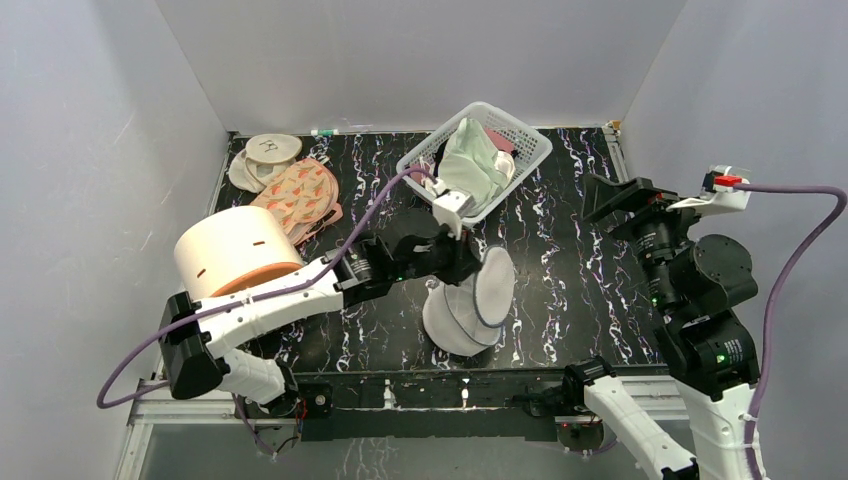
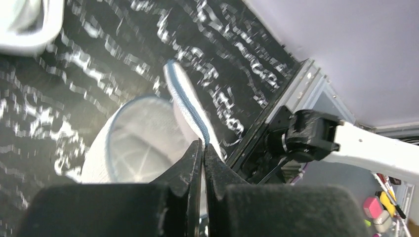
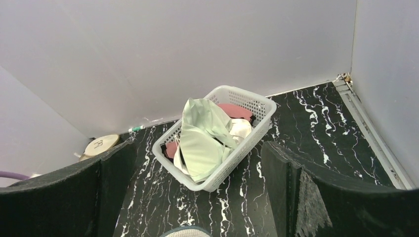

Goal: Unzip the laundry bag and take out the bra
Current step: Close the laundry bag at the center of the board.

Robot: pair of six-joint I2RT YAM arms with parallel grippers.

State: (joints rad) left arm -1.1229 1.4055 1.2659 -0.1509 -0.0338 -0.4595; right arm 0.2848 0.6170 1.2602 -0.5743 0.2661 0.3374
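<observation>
The laundry bag (image 1: 462, 312) lies unzipped near the table's front middle, its two white mesh halves gaping apart. The inside of the lower half (image 2: 131, 148) looks bare. My left gripper (image 1: 468, 262) is shut, its fingertips (image 2: 197, 148) pinching the blue zipper edge of the raised half (image 2: 185, 106). The bra (image 1: 468, 160), pale mint green, lies in the white lattice basket (image 1: 532, 142) at the back. My right gripper (image 1: 618, 203) hangs open and high at the right, holding nothing. From the right wrist view the bra (image 3: 202, 140) and the basket (image 3: 244, 143) lie far ahead, and the bag's rim (image 3: 185, 232) peeks in at the bottom.
A big cream cylinder with an orange base (image 1: 235, 255) lies at the left beside my left arm. Peach floral pads (image 1: 300, 195) and round cream pads (image 1: 270, 150) sit at the back left. The basket also holds a white cloth (image 3: 241, 129) and a red piece (image 3: 236, 111). Grey walls close three sides.
</observation>
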